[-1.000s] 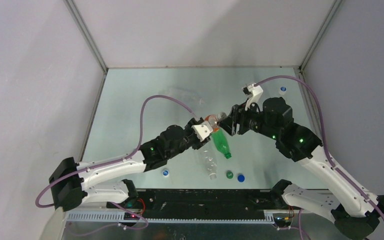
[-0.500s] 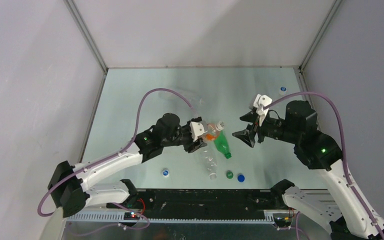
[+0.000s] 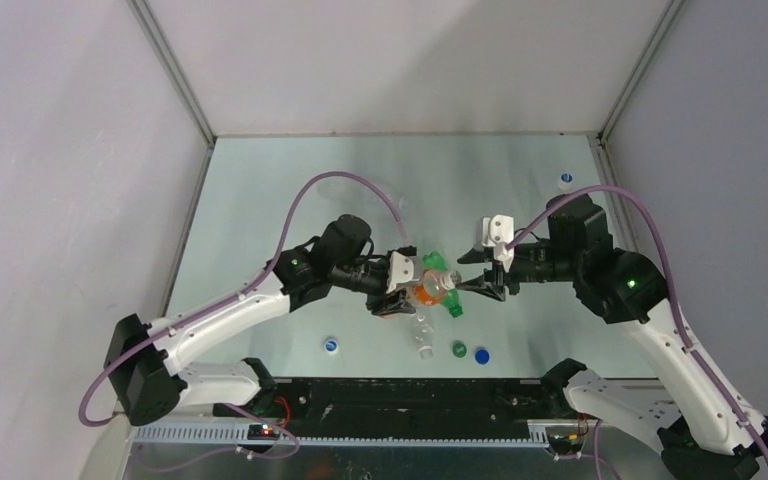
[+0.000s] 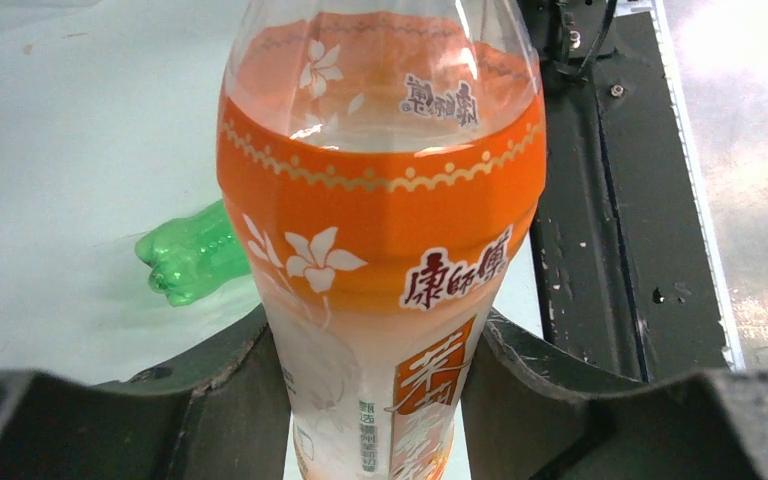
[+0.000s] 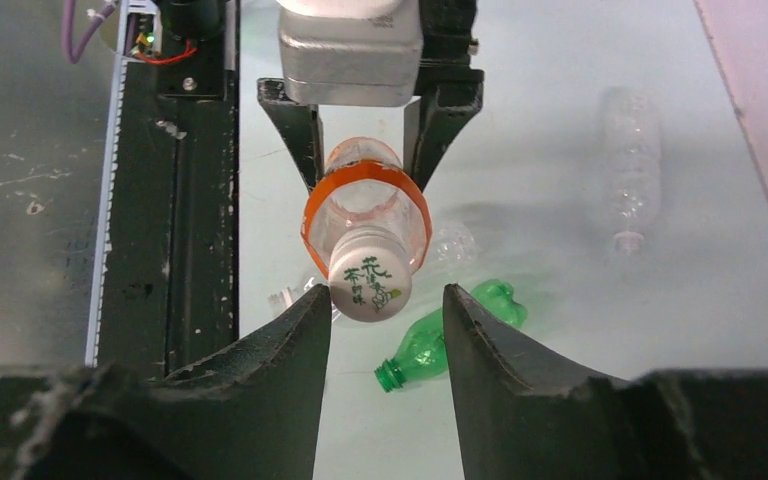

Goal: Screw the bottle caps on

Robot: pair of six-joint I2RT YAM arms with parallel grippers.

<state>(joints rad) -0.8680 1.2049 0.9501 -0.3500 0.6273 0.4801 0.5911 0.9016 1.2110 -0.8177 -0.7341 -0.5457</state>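
Left gripper (image 4: 375,345): clamped on the lower body of the orange-labelled clear plastic bottle (image 4: 380,220). The bottle is carried above the table, roughly level, neck aimed at the other arm. I judge this a brace against twisting.

Right gripper (image 5: 385,295): fingers spread either side of the white printed screw cap (image 5: 368,285), with a sliver of gap on one side, so not pinching. The cap sits on the neck; how far it is threaded, cannot tell.

Beneath: green plastic bottle (image 5: 440,335) lying uncapped, and a clear colourless bottle (image 5: 628,160), both on the pale table (image 5: 560,420). Small green cap (image 3: 459,349) and small blue cap (image 3: 482,355) lie loose near the front edge.
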